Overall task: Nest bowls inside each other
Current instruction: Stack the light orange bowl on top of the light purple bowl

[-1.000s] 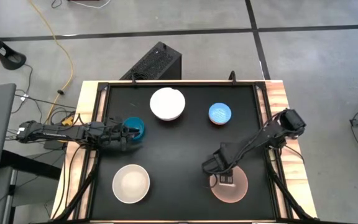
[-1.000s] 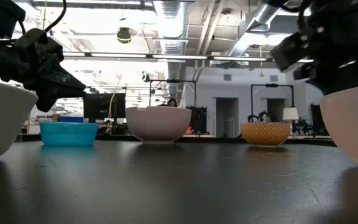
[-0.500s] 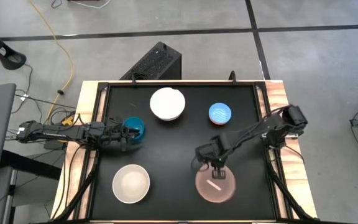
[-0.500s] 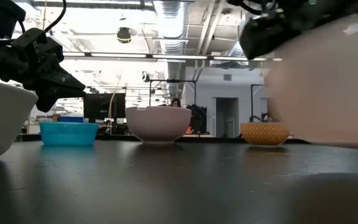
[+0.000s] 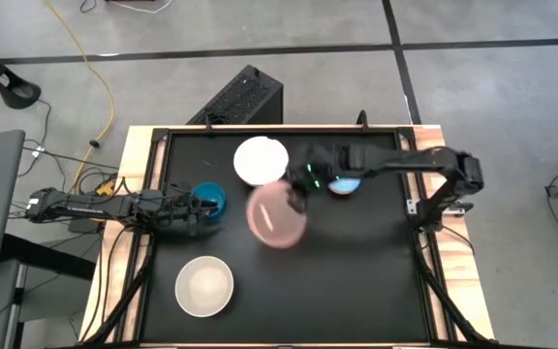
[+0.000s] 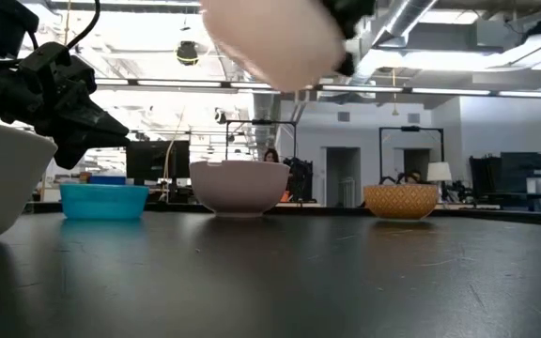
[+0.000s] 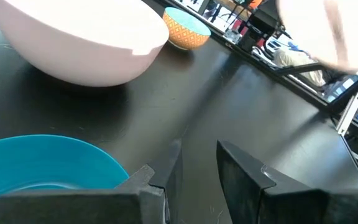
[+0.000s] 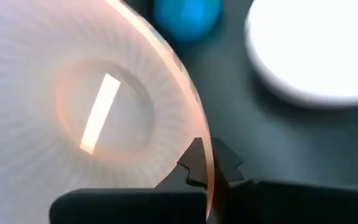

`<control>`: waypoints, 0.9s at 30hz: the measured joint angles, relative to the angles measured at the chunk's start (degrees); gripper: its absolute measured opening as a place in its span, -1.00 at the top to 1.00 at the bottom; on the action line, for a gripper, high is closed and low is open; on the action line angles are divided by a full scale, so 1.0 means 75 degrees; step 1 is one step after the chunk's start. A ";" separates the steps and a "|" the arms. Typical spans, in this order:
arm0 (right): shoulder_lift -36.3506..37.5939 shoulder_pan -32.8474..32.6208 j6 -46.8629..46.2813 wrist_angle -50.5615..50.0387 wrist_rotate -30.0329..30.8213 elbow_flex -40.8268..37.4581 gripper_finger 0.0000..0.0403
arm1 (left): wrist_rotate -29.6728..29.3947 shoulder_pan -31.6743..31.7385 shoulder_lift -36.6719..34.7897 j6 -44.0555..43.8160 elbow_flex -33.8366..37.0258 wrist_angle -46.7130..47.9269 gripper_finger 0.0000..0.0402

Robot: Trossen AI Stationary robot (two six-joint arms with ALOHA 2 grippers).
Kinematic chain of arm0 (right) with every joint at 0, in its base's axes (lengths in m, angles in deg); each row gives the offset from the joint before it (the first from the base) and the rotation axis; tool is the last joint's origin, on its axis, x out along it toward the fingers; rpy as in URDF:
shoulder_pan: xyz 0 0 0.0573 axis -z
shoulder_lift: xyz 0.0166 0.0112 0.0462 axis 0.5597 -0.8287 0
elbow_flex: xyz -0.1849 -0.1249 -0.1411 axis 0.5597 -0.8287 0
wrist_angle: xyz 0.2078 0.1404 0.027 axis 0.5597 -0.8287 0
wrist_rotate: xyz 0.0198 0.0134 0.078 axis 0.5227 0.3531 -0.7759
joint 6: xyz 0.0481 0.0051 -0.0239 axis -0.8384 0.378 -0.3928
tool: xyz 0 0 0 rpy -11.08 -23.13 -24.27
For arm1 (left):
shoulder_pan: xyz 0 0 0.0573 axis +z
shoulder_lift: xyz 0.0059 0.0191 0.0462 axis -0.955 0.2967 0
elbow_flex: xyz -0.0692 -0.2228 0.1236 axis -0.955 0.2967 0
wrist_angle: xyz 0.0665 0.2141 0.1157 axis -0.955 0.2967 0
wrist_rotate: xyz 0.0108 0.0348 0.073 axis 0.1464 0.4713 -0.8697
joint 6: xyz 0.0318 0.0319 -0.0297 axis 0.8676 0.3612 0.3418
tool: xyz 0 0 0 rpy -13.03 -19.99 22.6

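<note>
A translucent pink bowl (image 5: 277, 215) hangs tilted above the middle of the black table, with my right gripper (image 5: 297, 199) shut on it. Just beyond it a white bowl (image 5: 261, 161) rests on its base, and a light blue bowl (image 5: 343, 180) with a reddish outside stands partly under my right arm. A cream bowl (image 5: 204, 286) stands near the front left. A teal bowl (image 5: 208, 199) stands at the left, and my left gripper (image 7: 197, 177) is open right beside it, with nothing between its fingers. My right gripper pinches the pink bowl's rim (image 8: 209, 177), one finger (image 8: 193, 160) inside the bowl and the other (image 8: 227, 165) outside. The fingers slant down from the table's far right side. The bowl is lifted clear of the table and tilted, hanging out from the fingers.
The black table top (image 5: 376, 281) has a raised frame and wooden side strips (image 5: 444, 155). The near right part of the top is bare. A black box (image 5: 240, 97) stands on the floor beyond the far edge, and cables trail at the left.
My right gripper has taken the pink bowl from the near right of the table, lifted it clear and swung it up toward the far left, close to the white bowl. The gripper has tipped and the bowl now hangs tilted. My left arm has kept still.
</note>
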 joint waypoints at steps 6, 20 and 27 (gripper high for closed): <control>-0.0843 0.1420 -0.0114 0.0609 0.0147 0.0622 0.97 | 0.0001 0.0001 0.0000 -0.0143 0.0000 0.0000 0.56; -0.3452 0.2940 -0.0942 -0.0475 -0.0553 0.2918 0.97 | 0.0014 -0.0001 0.0000 -0.0150 0.0000 0.0003 0.56; -0.3918 0.2941 -0.0923 -0.0771 -0.0575 0.3279 0.97 | 0.0019 0.0000 0.0000 -0.0149 0.0000 0.0003 0.56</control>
